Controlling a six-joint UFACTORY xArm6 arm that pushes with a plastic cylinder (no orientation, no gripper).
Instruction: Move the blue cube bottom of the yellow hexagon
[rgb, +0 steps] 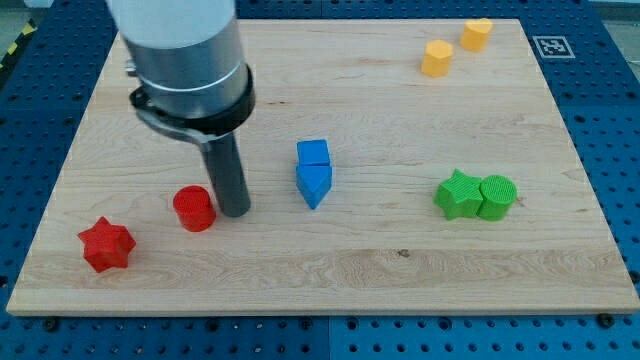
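1. Tip: my tip (235, 211) is a bare rod with no jaws, touching the board beside the red cylinder (194, 208).
2. Blue cube (313, 153): toward the view's right, slightly higher, touching the blue wedge (314, 185).
3. Yellow hexagon (437, 58): far upper right.

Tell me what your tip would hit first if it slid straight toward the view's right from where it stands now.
My tip stands just right of the red cylinder. Sliding straight right, it would probably meet the blue triangular block first, the one touching the blue cube from below. The tip sits slightly lower in the view, so it might only clip it.
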